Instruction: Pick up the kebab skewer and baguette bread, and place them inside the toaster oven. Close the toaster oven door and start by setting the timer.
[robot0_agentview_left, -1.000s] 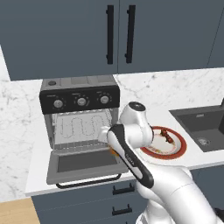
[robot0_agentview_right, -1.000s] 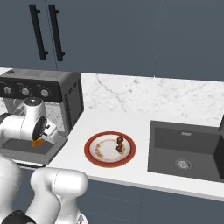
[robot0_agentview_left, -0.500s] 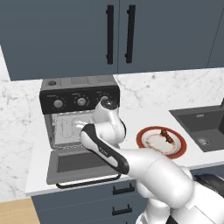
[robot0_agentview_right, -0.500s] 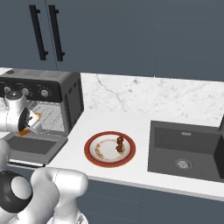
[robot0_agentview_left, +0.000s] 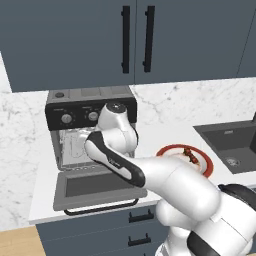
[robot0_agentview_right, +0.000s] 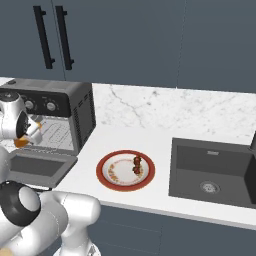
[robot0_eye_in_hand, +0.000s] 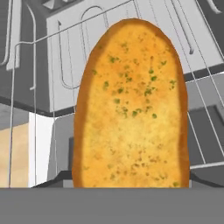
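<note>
At the open toaster oven (robot0_agentview_right: 60, 107), the gripper (robot0_agentview_right: 26, 134), clenched on the baguette bread (robot0_eye_in_hand: 131, 105), has pushed further in over the wire rack (robot0_eye_in_hand: 65, 52), leaving the kebab skewer (robot0_agentview_right: 136, 164) for later.

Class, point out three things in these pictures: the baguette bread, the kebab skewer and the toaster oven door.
baguette bread (robot0_eye_in_hand: 131, 105), hand view, middle of its golden crust.
kebab skewer (robot0_agentview_right: 136, 164), right base view, meat chunks on the plate.
toaster oven door (robot0_agentview_left: 95, 185), left base view, dark glass of the dropped-open panel.
</note>
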